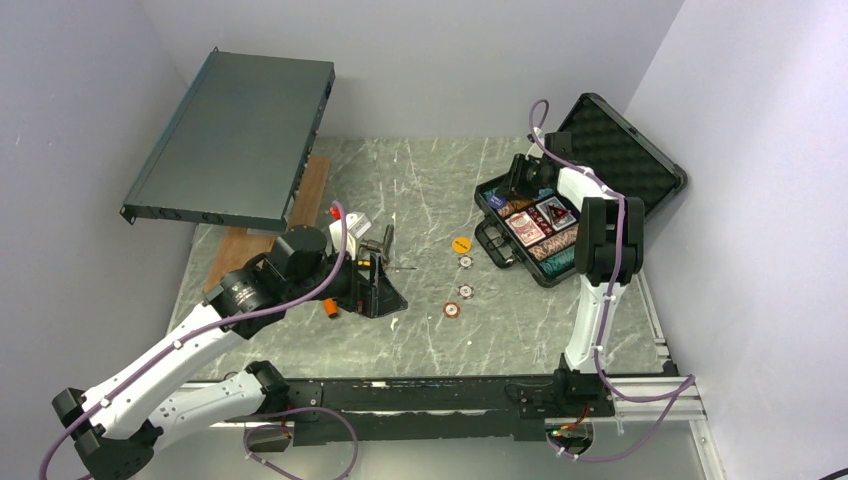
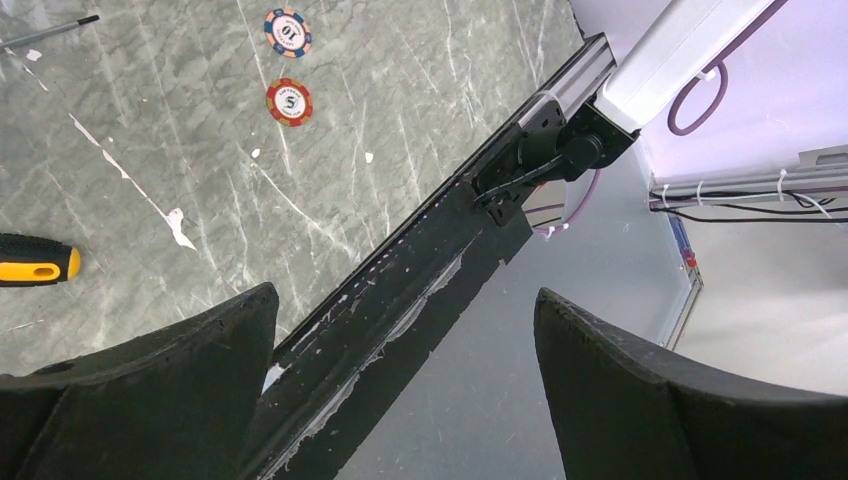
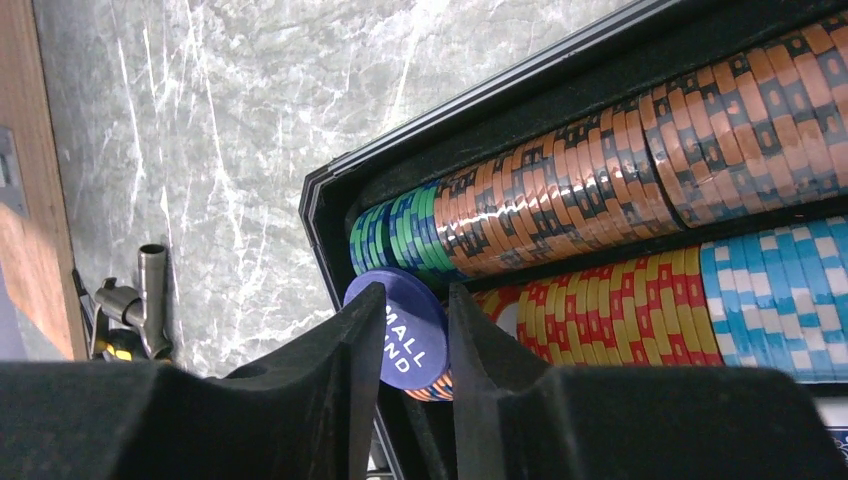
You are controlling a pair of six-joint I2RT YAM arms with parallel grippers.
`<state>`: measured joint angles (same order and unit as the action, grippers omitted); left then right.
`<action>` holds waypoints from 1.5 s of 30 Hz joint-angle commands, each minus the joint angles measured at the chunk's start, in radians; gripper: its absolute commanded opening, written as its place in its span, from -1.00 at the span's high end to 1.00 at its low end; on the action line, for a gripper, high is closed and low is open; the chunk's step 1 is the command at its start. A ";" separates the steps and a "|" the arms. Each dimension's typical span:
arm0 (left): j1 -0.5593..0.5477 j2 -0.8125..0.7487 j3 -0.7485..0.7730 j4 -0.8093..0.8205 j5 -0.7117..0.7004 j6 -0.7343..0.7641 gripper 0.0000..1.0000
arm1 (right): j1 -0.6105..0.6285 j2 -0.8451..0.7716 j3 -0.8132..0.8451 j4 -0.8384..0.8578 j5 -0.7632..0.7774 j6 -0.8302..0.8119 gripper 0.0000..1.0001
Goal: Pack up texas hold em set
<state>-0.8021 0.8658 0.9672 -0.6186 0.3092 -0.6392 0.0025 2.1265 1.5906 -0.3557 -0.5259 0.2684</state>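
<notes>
The black case (image 1: pixel 497 254) lies open at the right, its foam-lined lid (image 1: pixel 620 150) tipped back. Rows of striped chips (image 3: pixel 600 190) and card decks (image 1: pixel 540 222) fill it. My right gripper (image 3: pixel 417 295) hangs over the case's far-left corner (image 3: pixel 320 215). Its jaws stand a narrow gap apart, in front of a blue "small blind" button (image 3: pixel 410 335) that is wider than the gap and rests on the chips. A yellow dealer button (image 1: pixel 461 243) and three loose chips (image 1: pixel 466 291) lie mid-table. My left gripper (image 2: pixel 405 320) is wide open and empty above the table.
A dark-grey rack unit (image 1: pixel 235 140) leans over a wooden board (image 1: pixel 270 230) at the back left. Screwdrivers (image 2: pixel 35 260) lie beside the left gripper. The black front rail (image 2: pixel 420 290) crosses the left wrist view, with the "10" chip (image 2: pixel 288 32) and the "5" chip (image 2: pixel 289 101) beyond it.
</notes>
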 commanded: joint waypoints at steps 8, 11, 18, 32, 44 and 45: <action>-0.001 -0.016 0.015 0.010 0.017 0.007 -0.98 | 0.007 -0.010 -0.009 0.017 -0.084 0.010 0.42; -0.001 -0.019 0.013 0.012 0.019 0.004 -0.98 | 0.007 -0.014 -0.019 0.020 -0.088 0.017 0.37; -0.002 -0.020 0.007 0.013 0.022 0.003 -0.98 | 0.005 -0.009 -0.022 0.011 -0.098 0.014 0.28; -0.002 -0.028 0.001 0.016 0.023 0.001 -0.98 | 0.004 -0.046 -0.062 0.024 -0.119 0.046 0.31; -0.002 -0.030 -0.005 0.020 0.024 0.000 -0.98 | -0.025 -0.095 -0.125 0.071 -0.127 0.095 0.41; -0.002 -0.030 -0.007 0.021 0.024 0.000 -0.98 | -0.028 -0.099 -0.126 0.072 -0.130 0.098 0.42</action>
<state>-0.8021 0.8532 0.9661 -0.6170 0.3172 -0.6399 -0.0235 2.0914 1.4921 -0.2565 -0.5758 0.3248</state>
